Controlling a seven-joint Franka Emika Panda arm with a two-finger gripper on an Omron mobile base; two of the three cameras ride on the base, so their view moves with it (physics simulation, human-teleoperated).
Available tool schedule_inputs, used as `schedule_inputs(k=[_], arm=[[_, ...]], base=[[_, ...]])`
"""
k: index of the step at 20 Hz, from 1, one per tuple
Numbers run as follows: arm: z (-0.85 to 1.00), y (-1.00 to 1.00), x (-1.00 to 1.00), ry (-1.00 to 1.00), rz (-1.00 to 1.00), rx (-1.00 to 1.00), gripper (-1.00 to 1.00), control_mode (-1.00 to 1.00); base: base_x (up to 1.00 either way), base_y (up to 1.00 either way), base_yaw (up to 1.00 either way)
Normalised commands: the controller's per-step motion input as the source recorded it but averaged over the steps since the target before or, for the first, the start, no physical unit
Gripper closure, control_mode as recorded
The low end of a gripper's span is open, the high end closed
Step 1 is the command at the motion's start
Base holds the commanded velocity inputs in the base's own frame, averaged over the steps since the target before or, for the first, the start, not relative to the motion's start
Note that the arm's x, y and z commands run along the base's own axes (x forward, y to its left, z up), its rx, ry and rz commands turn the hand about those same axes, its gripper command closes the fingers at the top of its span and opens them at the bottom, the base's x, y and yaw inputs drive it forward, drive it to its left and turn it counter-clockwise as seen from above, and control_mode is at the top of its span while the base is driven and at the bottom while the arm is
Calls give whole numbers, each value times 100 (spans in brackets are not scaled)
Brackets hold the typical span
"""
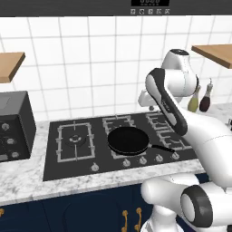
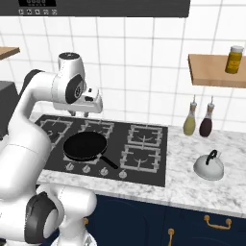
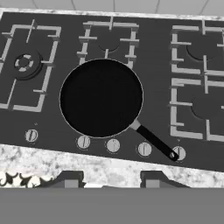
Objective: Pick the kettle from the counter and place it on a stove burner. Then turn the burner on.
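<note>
The silvery dome-shaped kettle [image 2: 209, 166] with its dark arched handle stands upright on the marble counter [image 2: 192, 192], right of the stove. The large stove burner [image 1: 74, 140] [image 3: 24, 63] sits at the stove's left end with nothing on it. My gripper [image 2: 80, 114] hangs above the front middle of the stove, far left of the kettle and pointing down. In the hand view its fingertips [image 3: 70, 179] stand apart with nothing between them, so the gripper [image 3: 111, 181] is open over the stove's front edge.
A black frying pan [image 1: 128, 140] [image 3: 101, 97] rests on the front middle grate, handle pointing right. Several knobs [image 3: 113, 145] line the stove's front. Two bottles [image 2: 190, 122] stand by the wall behind the kettle. A dark oven box [image 1: 13, 127] sits left of the stove.
</note>
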Motion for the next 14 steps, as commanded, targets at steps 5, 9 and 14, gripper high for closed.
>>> schedule_inputs(k=[5,9,14], arm=[[-9,-50,-28,-4,0,0,-100,-100],[-12,-86,-59,0,-8,2,-100,-100],[-25,-100,-45,0,-27,2,-100,-100]], base=[[0,0,0],[0,0,0],[0,0,0]])
